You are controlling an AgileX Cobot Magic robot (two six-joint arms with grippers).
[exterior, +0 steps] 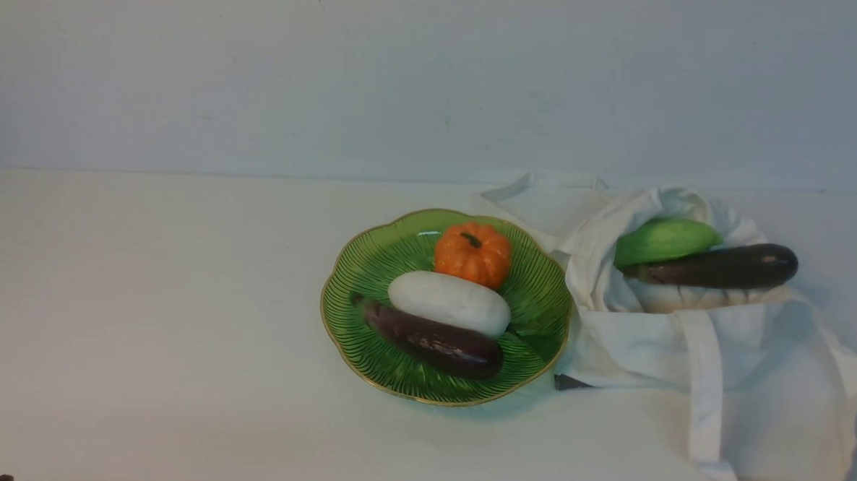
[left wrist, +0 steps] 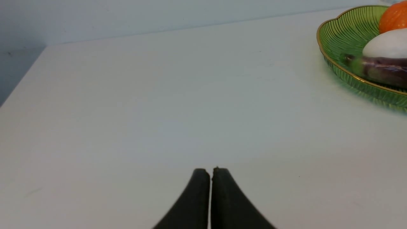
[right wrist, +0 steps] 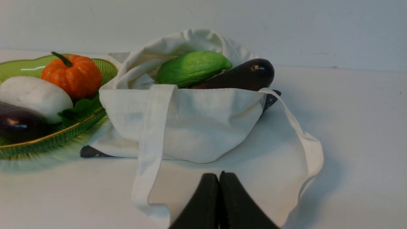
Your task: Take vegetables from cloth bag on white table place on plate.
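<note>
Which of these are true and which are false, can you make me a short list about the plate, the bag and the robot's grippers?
1. The orange pumpkin is on the green plate. True.
2. The light green gourd lies on the plate. False: it is in the mouth of the cloth bag.
3. Two eggplants show, one on the plate and one at the bag's mouth. True.
4. The bag is on the robot's left of the plate. False: it is on the right of it.
5. The right gripper is shut with nothing between its fingertips. True.
6. The left gripper is holding the white radish. False: it is shut and empty, and the radish is on the plate.
</note>
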